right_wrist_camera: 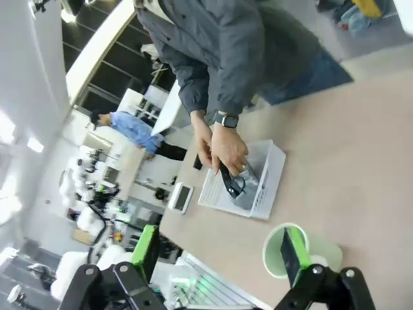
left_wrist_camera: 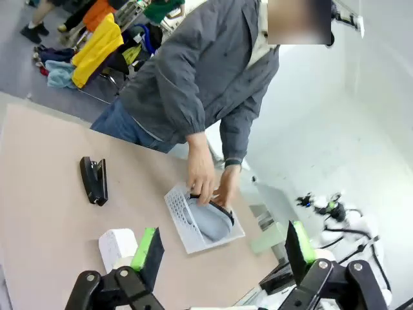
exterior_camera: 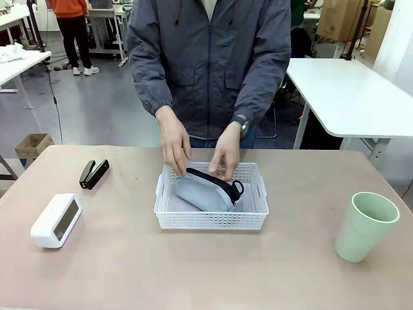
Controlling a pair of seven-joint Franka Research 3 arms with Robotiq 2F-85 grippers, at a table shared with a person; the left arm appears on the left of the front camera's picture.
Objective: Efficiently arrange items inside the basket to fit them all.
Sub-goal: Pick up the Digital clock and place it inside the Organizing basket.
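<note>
Tan tabletop (exterior_camera: 193,271) up front, white table (exterior_camera: 352,97) behind right. Cardboard box (exterior_camera: 32,145) on floor (exterior_camera: 97,110), far left. Grey zip jacket (exterior_camera: 210,58), wristwatch (exterior_camera: 241,123) opposite.

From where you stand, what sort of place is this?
Probably a lab or workshop: white worktables around, cardboard boxes stacked at the back, and a person packing a basket.

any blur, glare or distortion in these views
Front view: sharp, evenly lit, soft shadows under the pale green cup and basket. Left wrist view: tilted, wide-angle stretch toward the edges. Right wrist view: rolled sideways, washed-out brightness at left.
</note>
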